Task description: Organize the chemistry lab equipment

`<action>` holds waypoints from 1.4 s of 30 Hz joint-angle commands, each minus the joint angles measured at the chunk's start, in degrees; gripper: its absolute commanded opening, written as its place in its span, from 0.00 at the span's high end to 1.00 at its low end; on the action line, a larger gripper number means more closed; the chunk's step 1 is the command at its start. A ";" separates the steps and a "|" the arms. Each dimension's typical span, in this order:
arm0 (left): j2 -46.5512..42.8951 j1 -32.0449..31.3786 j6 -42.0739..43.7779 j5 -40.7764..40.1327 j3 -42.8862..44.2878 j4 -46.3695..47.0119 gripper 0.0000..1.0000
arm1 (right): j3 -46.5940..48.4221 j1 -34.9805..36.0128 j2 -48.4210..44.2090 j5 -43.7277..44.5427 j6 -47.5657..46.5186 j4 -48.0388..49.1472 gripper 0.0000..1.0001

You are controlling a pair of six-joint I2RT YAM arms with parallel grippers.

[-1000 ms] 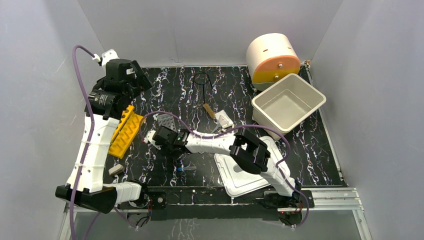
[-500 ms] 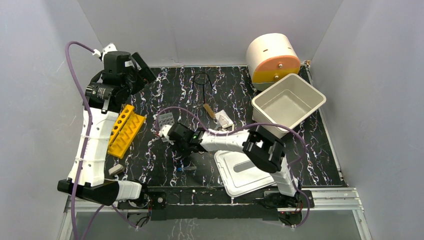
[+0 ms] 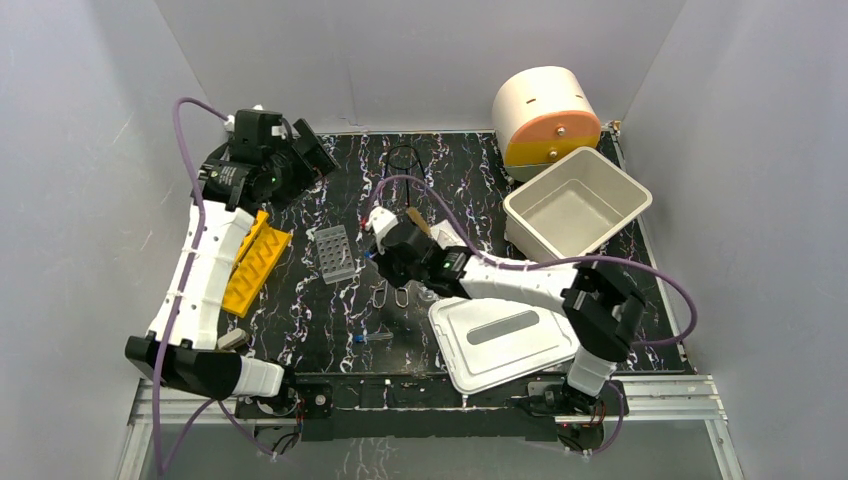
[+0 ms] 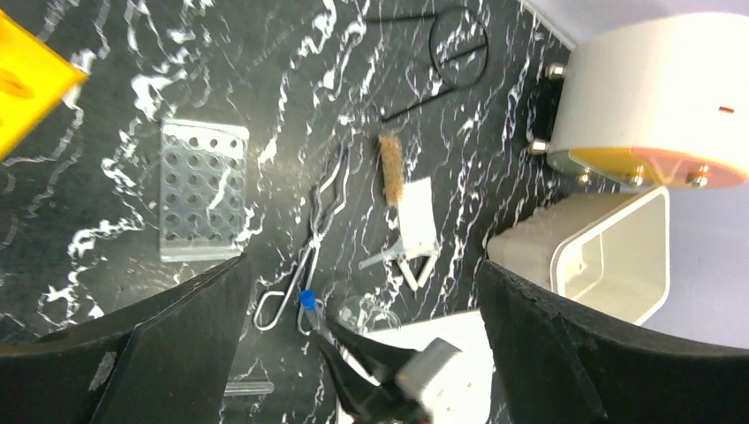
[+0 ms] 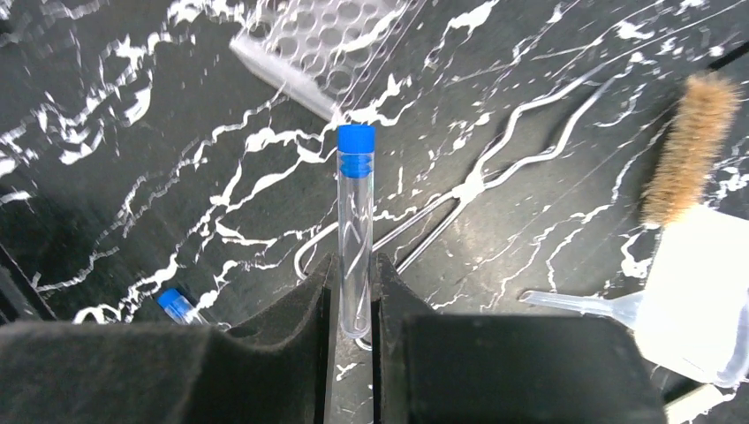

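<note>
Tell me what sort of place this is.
Probably a walled robot test bench staged as a chemistry lab: a grey tube rack, metal tongs, and a blue-capped tube in the right gripper.

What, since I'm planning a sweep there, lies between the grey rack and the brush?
The metal tongs lie between the rack and the brush. The left wrist view shows this most plainly.

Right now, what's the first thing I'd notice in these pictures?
Probably the blue-capped clear tube pinched in the right gripper, above the middle of the black marbled table. Next, the big cream-and-orange drum in the far right corner, with a white bin beside it.
</note>
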 commanded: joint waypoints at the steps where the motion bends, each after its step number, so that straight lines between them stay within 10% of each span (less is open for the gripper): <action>1: 0.28 0.08 -1.75 9.99 -4.65 2.75 0.02 | -1.68 -3.14 -6.08 -0.94 5.04 6.96 0.83; 15: -1.88 0.06 -4.82 40.61 -26.10 20.32 0.19 | -0.16 -8.38 -10.54 -8.93 7.01 7.93 0.82; 42: 2.24 0.01 0.31 42.34 -27.95 16.31 0.78 | 1.76 -8.68 -9.07 -16.69 1.46 5.48 0.83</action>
